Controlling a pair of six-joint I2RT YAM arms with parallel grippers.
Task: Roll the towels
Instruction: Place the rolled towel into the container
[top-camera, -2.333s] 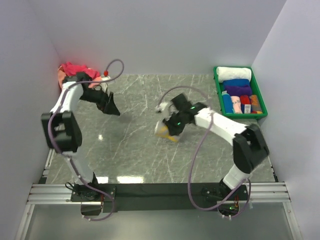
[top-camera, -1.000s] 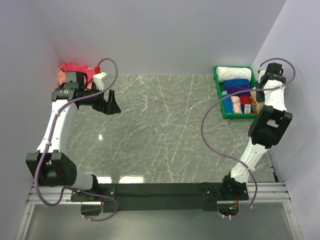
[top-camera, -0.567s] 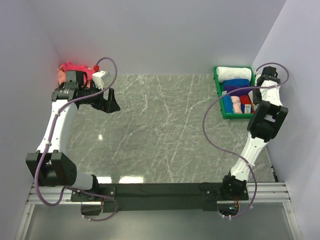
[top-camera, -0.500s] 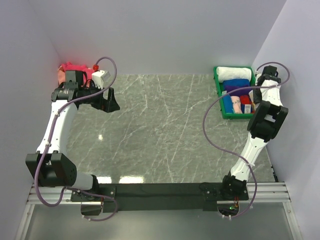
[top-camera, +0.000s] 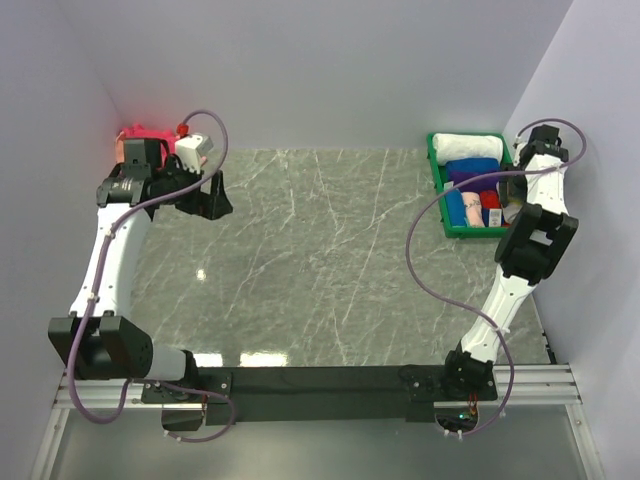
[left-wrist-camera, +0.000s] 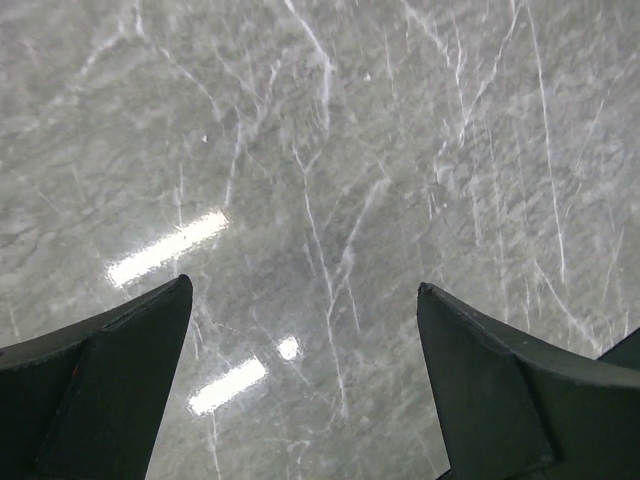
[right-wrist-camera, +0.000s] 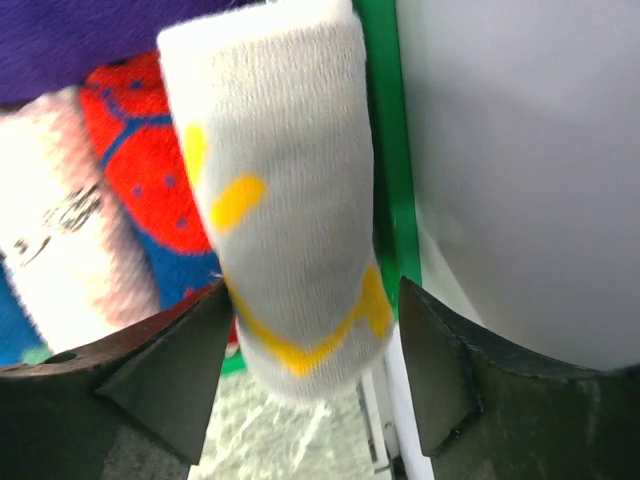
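left arm: reaches far-left; left gripper (left-wrist-camera: 302, 285) spread wide, above table (top-camera: 320, 260), near pink towel pile (top-camera: 138, 134) in far-left corner
right arm: stretched far-right over green tray (right-wrist-camera: 385, 120); right gripper (right-wrist-camera: 315, 286) jaws parted either side of white-yellow towel roll (right-wrist-camera: 280, 170)

Rear overhead overview; two downward wrist close-ups

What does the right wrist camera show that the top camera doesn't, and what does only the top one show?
Only the right wrist view: a pale rolled towel with yellow marks, between the open fingers of the right gripper, beside the wall of the green tray. Only the top view: the left gripper open above the table, and a pink towel heap in the far left corner. Both: the green tray and the purple towel in it.
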